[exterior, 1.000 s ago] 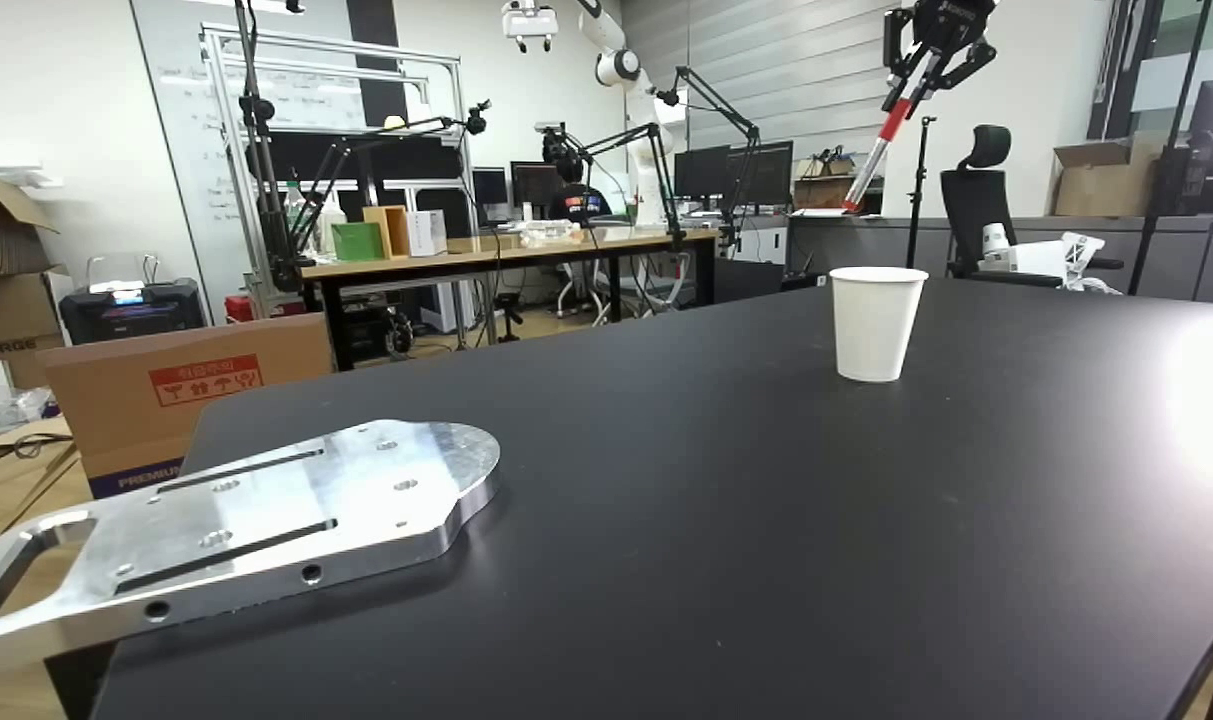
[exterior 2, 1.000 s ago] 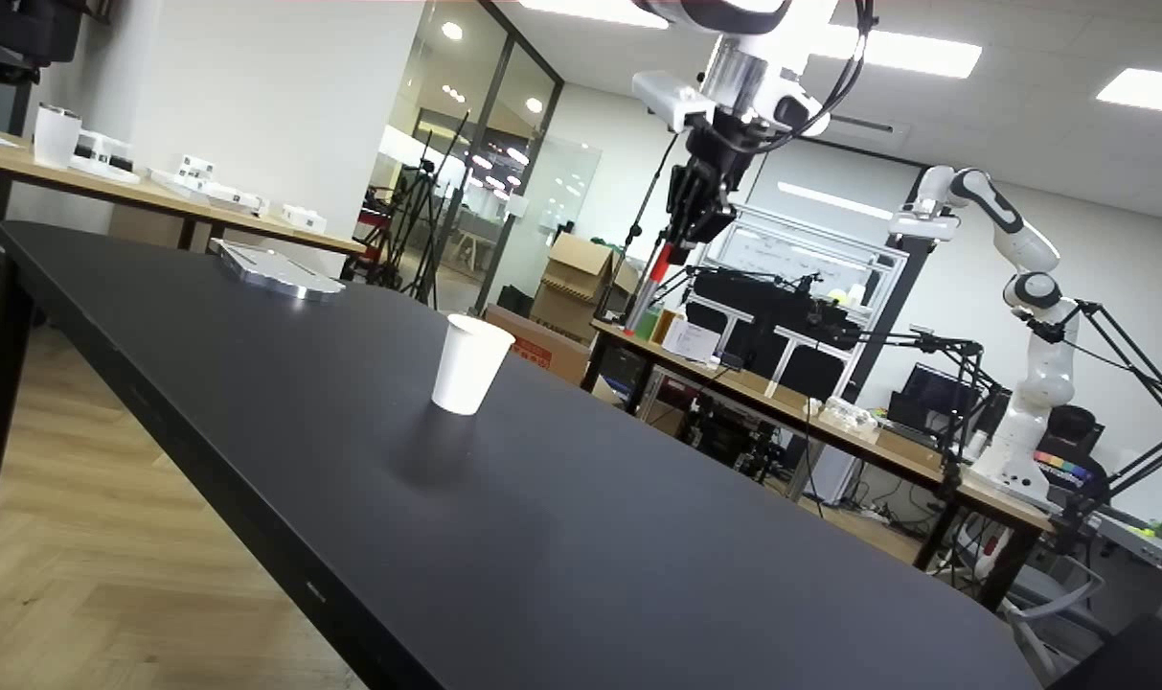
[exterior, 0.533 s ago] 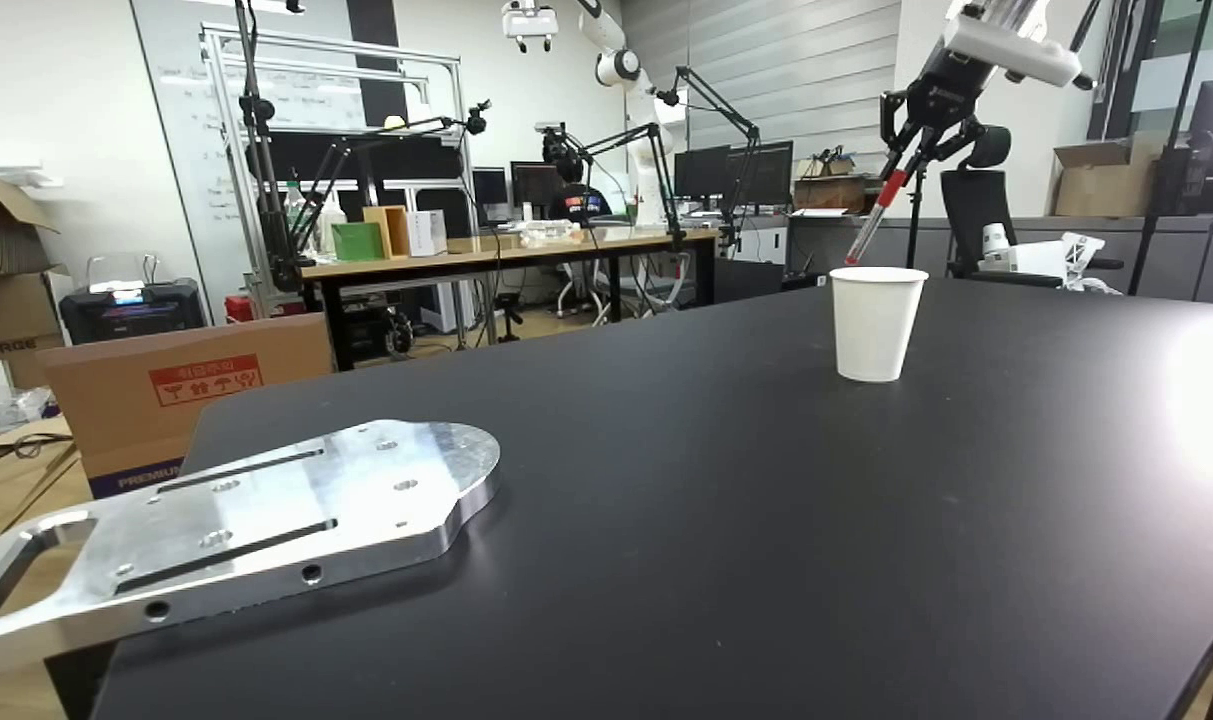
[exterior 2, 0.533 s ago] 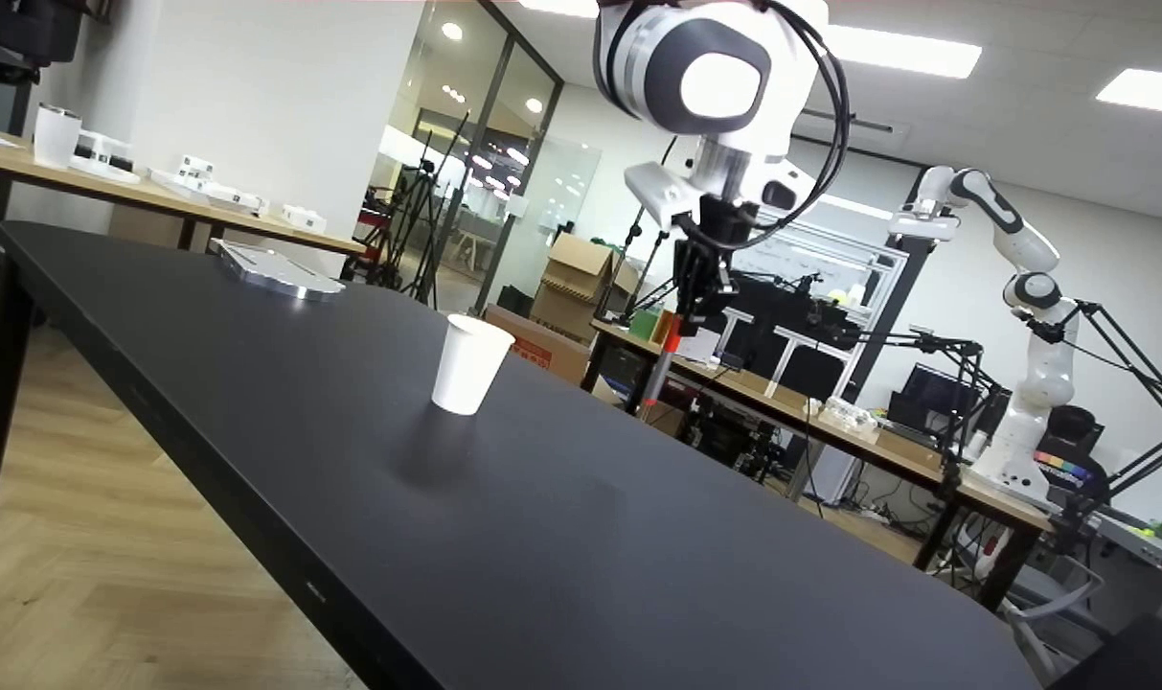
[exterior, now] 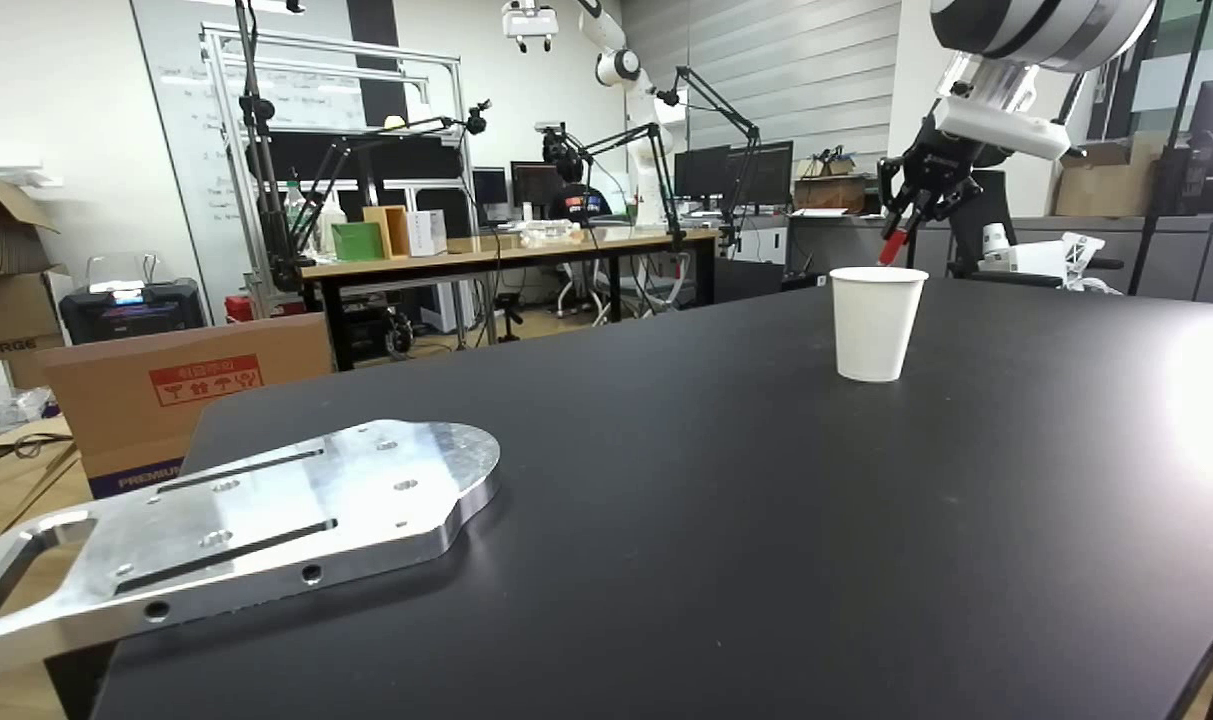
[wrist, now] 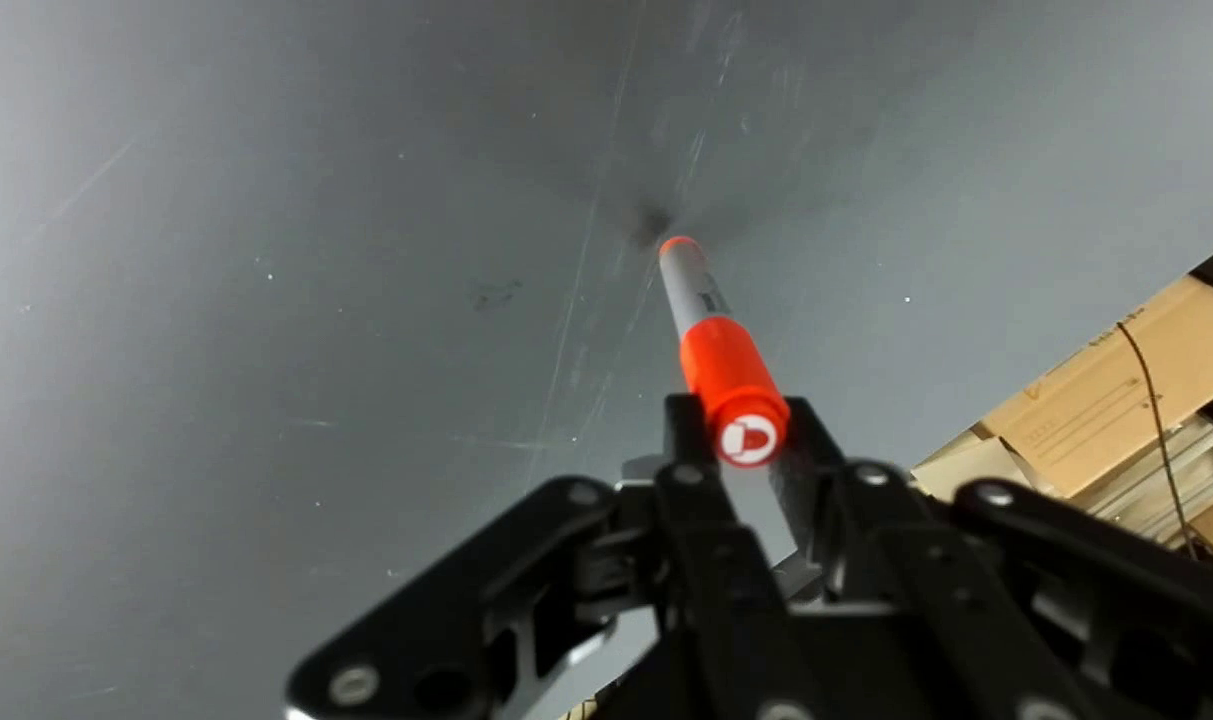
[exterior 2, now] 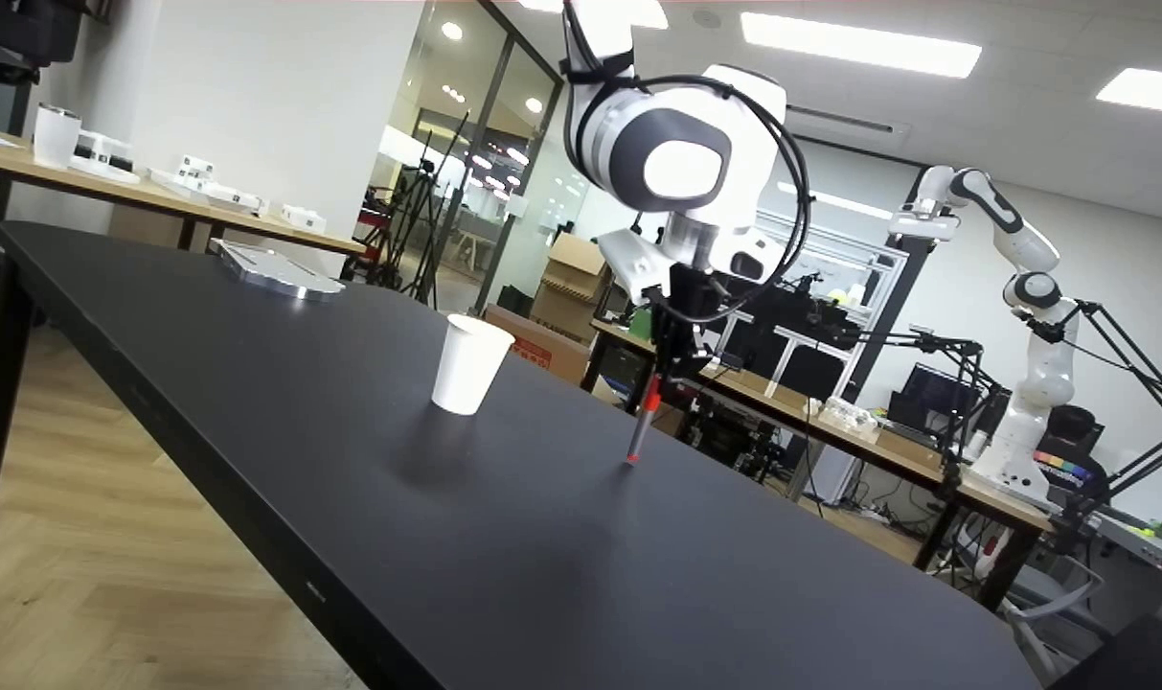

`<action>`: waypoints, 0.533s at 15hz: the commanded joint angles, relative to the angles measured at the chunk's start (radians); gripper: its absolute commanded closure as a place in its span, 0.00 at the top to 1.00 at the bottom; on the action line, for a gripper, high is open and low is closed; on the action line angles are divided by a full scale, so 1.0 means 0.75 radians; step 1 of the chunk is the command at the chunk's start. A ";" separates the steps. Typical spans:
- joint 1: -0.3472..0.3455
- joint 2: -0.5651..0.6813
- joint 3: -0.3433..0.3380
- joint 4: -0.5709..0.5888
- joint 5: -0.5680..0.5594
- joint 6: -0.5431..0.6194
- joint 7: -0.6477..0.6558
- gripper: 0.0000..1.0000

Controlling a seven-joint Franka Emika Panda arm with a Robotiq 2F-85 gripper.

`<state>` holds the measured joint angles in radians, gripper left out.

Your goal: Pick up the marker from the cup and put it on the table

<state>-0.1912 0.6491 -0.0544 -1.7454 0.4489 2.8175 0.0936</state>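
A grey marker with a red cap [wrist: 728, 360] is held between the fingertips of my gripper [wrist: 744, 425] in the wrist view. Its red-tipped lower end points down at the black table [wrist: 366, 350], with a small dark shadow just beyond it. In an exterior view the marker [exterior 2: 644, 422] hangs slightly tilted from the gripper [exterior 2: 672, 369], its lower end at or just above the table; contact is unclear. The white paper cup [exterior 2: 470, 366] stands upright, apart from the marker. In an exterior view the cup [exterior: 876, 328] hides the marker's lower part; only red [exterior: 893, 247] shows under the gripper [exterior: 906, 215].
A silver metal plate with slots [exterior: 296, 490] lies at the end of the table; it also shows in an exterior view [exterior 2: 279, 272]. A cardboard box [exterior: 196, 390] stands beyond the table's edge. Cardboard [wrist: 1096, 390] shows past the edge in the wrist view.
My gripper has come down with the marker still in it, from high above the table to close over its surface. The cup and the metal plate have not moved.
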 commanded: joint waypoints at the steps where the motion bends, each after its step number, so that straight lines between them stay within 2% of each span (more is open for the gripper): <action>1: -0.028 0.008 0.034 0.012 -0.029 0.020 0.025 0.05; 3: -0.028 0.006 0.037 0.012 -0.030 0.014 0.027 0.05; 4: -0.027 0.005 0.037 0.011 -0.029 0.016 0.030 0.46; 5: -0.028 0.002 0.040 0.010 -0.028 0.008 0.030 0.48; 8: -0.031 -0.017 0.049 0.007 -0.023 -0.004 0.029 0.67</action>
<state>-0.1922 0.6520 -0.0422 -1.7438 0.4481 2.8227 0.0941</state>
